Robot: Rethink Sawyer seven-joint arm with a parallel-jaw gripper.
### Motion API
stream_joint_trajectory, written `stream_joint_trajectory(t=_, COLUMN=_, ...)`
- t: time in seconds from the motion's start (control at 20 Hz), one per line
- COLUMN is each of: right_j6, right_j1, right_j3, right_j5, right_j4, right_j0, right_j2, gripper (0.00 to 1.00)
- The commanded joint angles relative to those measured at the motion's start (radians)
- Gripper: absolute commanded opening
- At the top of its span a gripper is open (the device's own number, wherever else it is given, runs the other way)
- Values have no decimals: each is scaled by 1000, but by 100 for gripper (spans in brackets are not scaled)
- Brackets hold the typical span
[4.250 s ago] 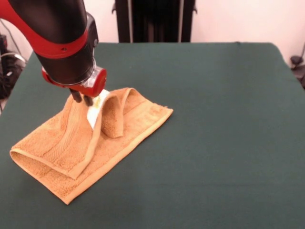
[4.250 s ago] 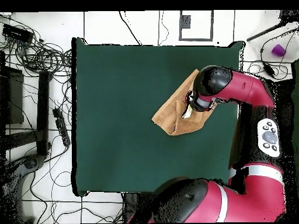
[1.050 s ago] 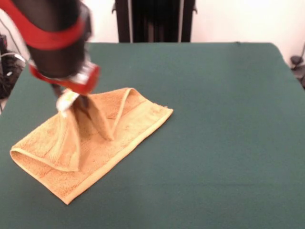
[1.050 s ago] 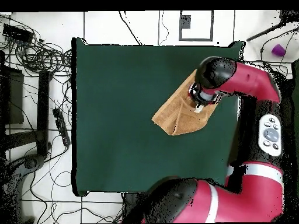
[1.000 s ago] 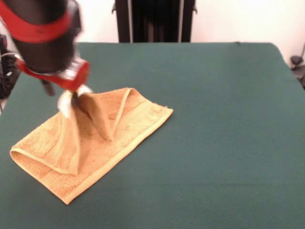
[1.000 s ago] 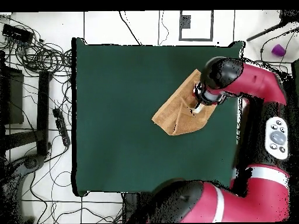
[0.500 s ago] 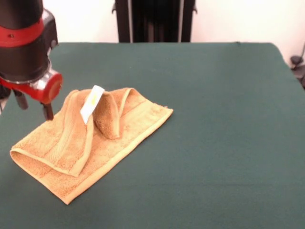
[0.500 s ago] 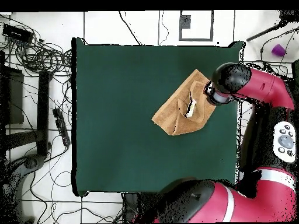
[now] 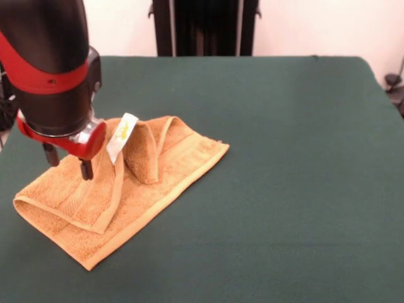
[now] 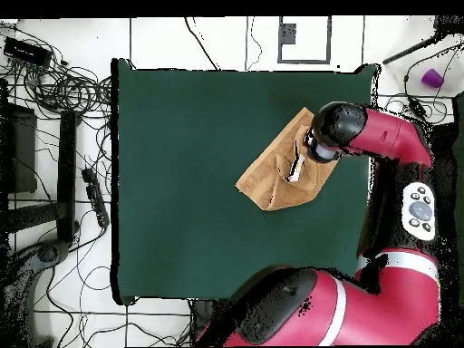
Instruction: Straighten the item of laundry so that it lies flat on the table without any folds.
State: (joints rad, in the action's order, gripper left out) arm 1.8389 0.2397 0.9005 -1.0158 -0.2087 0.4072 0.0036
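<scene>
The orange-yellow towel lies on the left part of the dark green table. It is folded over itself, with a raised hump in the middle and a white label standing up on it. My gripper is open and empty. It hangs just above the towel's left part, beside the label, with one finger over the cloth. In the overhead view the arm's head covers the gripper at the towel's right side, near the table's right edge.
The robot's black pedestal stands behind the table's far edge. In the overhead view cables lie on the floor to the left, and a small purple object sits at the top right. The towel is close to the table's left edge in the front view.
The gripper let go of the towel's fold, which dropped back into a hump. It swung out past the towel's edge, then came back over the towel's left part, open.
</scene>
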Motion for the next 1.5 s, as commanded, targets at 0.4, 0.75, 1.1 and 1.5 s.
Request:
stream_joint_trajectory(t=0.4, right_j6=6, right_j1=85, right_j3=160, right_j5=-141, right_j4=139, right_j0=-18, right_j2=115, gripper=100)
stream_joint_trajectory(t=0.75, right_j6=134, right_j1=125, right_j3=216, right_j5=-87, right_j4=252, right_j0=-37, right_j2=133, gripper=100)
stream_joint_trajectory(t=1.1, right_j6=176, right_j1=95, right_j3=205, right_j5=-10, right_j4=258, right_j0=-111, right_j2=88, gripper=100)
stream_joint_trajectory(t=1.5, right_j6=134, right_j1=70, right_j3=224, right_j5=27, right_j4=235, right_j0=-128, right_j2=73, gripper=100)
